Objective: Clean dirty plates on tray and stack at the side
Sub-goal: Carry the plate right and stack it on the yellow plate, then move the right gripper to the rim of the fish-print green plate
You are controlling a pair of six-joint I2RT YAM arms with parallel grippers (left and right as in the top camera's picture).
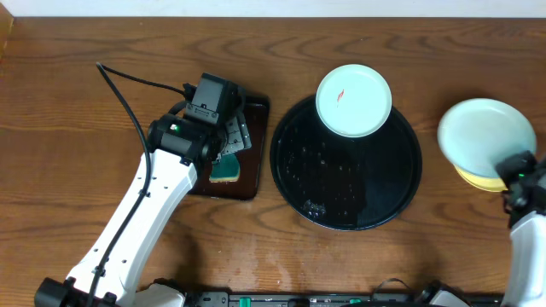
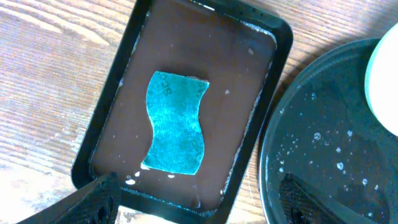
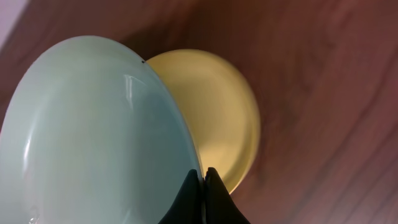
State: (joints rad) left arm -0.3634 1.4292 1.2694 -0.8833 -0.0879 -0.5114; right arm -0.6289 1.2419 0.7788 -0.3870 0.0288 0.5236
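Mint plate (image 3: 93,130) tilts over the yellow plate (image 3: 217,112), rim pinched by right tool (image 3: 204,177); left tool (image 2: 199,199) hangs spread above sponge (image 2: 176,122).

Teal sponge (image 2: 175,122) flat, centred in rectangular tray (image 2: 230,56); white droplets along tray's edges. Tray on wooden bench (image 1: 51,170).

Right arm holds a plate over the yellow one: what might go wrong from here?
The right pincer grips the mint plate only by its rim, offset from the yellow plate; released, it may land askew. The smeared plate overhangs the tray rim and might tip if nudged.
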